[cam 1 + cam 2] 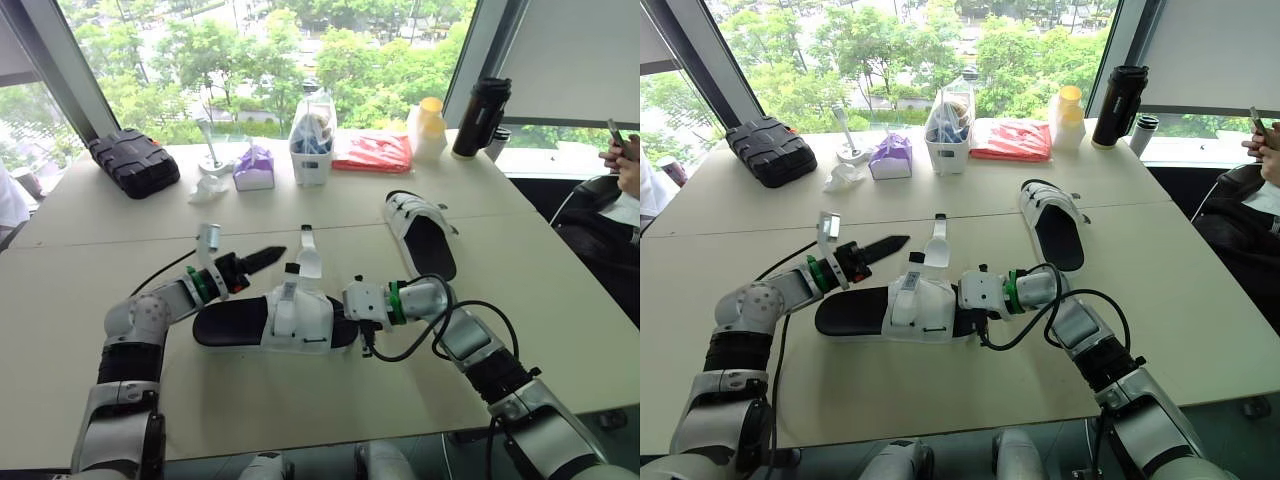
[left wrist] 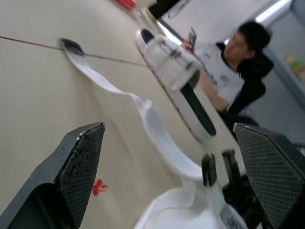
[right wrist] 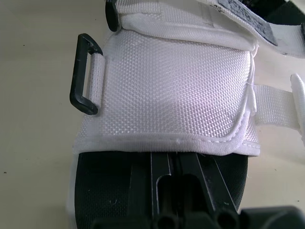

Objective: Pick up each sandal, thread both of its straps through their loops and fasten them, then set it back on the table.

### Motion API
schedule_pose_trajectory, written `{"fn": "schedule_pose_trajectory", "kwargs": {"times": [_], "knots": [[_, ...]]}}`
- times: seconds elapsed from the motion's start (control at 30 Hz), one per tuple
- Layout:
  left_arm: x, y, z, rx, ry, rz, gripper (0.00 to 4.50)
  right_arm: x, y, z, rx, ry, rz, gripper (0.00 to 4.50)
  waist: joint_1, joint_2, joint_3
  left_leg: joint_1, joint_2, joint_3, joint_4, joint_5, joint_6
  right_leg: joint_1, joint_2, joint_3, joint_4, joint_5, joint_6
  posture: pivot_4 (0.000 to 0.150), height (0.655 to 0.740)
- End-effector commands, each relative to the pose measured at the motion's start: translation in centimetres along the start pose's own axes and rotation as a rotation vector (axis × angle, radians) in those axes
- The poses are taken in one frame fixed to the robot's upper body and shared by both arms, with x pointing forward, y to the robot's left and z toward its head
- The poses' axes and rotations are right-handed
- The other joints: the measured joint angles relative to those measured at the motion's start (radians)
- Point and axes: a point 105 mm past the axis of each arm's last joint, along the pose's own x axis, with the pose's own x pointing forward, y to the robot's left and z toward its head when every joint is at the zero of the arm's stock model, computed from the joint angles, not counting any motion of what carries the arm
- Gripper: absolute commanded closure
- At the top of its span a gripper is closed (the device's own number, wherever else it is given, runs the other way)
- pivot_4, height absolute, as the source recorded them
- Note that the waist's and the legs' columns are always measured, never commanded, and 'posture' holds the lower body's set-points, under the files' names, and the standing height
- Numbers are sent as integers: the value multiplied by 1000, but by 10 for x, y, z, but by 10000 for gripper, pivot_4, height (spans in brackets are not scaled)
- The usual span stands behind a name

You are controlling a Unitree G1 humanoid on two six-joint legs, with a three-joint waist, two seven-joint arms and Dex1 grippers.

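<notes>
Hovering beside the black-soled, white-strapped slide sandal [image 1: 270,322], which lies flat on the beige desk [image 1: 300,400].
Left pincer [image 1: 270,258] stands apart near the loose white strap [image 1: 308,256]; right pincer [image 1: 346,312] is at the toe end, shut.

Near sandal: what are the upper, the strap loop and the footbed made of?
Upper: white woven fabric, probably nylon webbing; visible grid weave, stitched edge. Strap loop: black, rigid, smooth, likely moulded plastic. Footbed: black matte, looks like foam or rubber; unsure.
</notes>
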Motion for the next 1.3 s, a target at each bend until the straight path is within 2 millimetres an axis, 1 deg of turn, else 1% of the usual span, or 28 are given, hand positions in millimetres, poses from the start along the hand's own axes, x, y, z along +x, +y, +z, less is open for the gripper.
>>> {"fn": "schedule_pose_trajectory", "kwargs": {"times": [0.03, 0.2, 0.37, 0.4, 0.43, 0.47, 0.5, 0.53, 0.6, 0.63, 0.7, 0.8, 0.87, 0.97, 1.03, 1.17, 1.3], "knots": [[2, -15, 7, 125, 34, -78, 266, 1, 0, -5, -1, 35, 3, 45000, -1, 0, 0, 0, 0, 0, 0, 0, 0, 0, 0, 0, 0, 0, 0, 1500, 7400], [4, -13, 0, 222, 129, -95, 266, 0, 1, -6, -1, 39, 2, 45000, -1, 0, 0, 0, 0, 0, 0, 0, 0, 0, 0, 0, 0, 0, 0, 1500, 7400], [5, -11, 2, 234, 120, -94, 266, 0, 1, -6, 0, 38, 1, 45000, -1, 0, 0, 0, 0, 0, 0, 0, 0, 0, 0, 0, 0, 0, 0, 1500, 7400], [5, -11, 3, 238, 113, -96, 5049, 1, 1, -6, 0, 38, 1, 45000, -1, 0, 0, 0, 0, 0, 0, 0, 0, 0, 0, 0, 0, 0, 0, 1500, 7400], [5, -11, 3, 241, 108, -97, 7906, 1, 1, -6, 0, 38, 1, 45000, -1, 0, 0, 0, 0, 0, 0, 0, 0, 0, 0, 0, 0, 0, 0, 1500, 7400], [5, -12, 4, 244, 99, -99, 12310, 1, 1, -6, 0, 38, 1, 45000, -1, 0, 0, 0, 0, 0, 0, 0, 0, 0, 0, 0, 0, 0, 0, 1500, 7400], [4, -12, 6, 244, 88, -101, 17522, 1, 1, -6, -1, 39, 1, 45000, -1, 0, 0, 0, 0, 0, 0, 0, 0, 0, 0, 0, 0, 0, 0, 1500, 7400], [4, -12, 7, 243, 81, -103, 21269, 1, 1, -6, -1, 39, 1, 45000, 0, 0, 0, 0, 0, 0, 0, 0, 0, 0, 0, 0, 0, 0, 0, 1500, 7400], [3, -13, 8, 249, 79, -107, 30795, 1, 2, -6, -2, 40, 1, 45000, -1, 0, 0, 0, 0, 0, 0, 0, 0, 0, 0, 0, 0, 0, 0, 1500, 7400], [2, -13, 8, 252, 77, -109, 36323, 1, 2, -7, -2, 41, 1, 45000, -1, 0, 0, 0, 0, 0, 0, 0, 0, 0, 0, 0, 0, 0, 0, 1500, 7400], [0, -14, 10, 258, 67, -109, 44789, 1, 1, -7, -2, 42, 1, 45000, -1, 0, 0, 0, 0, 0, 0, 0, 0, 0, 0, 0, 0, 0, 0, 1500, 7400], [-5, -19, 15, 287, 48, -131, 44789, 1, 1, -7, -3, 42, 0, 45000, -1, 0, 0, 0, 0, 0, 0, 0, 0, 0, 0, 0, 0, 0, 0, 1500, 7400], [-8, -26, 21, 326, 14, -164, 44789, 1, 1, -7, -3, 42, 1, 45000, -1, 0, 0, 0, 0, 0, 0, 0, 0, 0, 0, 0, 0, 0, 0, 1500, 7400], [-13, -42, 44, 363, -107, -214, 44789, 0, 1, -8, -1, 44, 1, 45000, 0, 0, 0, 0, 0, -1, 0, 0, 0, 0, 0, 0, 0, 0, 0, 1500, 7400], [-15, -47, 48, 364, -131, -235, 44789, 0, 2, -8, 0, 44, 2, 45000, -1, 0, 0, 0, 1, -1, 0, 0, 0, 0, 0, 0, 0, 0, 0, 1500, 7400], [-17, -47, 50, 371, -159, -240, 44789, 0, 3, -8, 0, 43, 5, 45000, 0, 0, 0, 0, 1, 0, 0, 0, 0, 0, 0, 0, 0, 0, 0, 1500, 7400], [-16, -38, 52, 385, -210, -195, 44789, -1, 2, -7, 0, 43, 6, 45000, 1, 0, 0, 0, 1, 0, 0, 0, 0, 0, 0, 0, 0, 0, 0, 1500, 7400]]}}
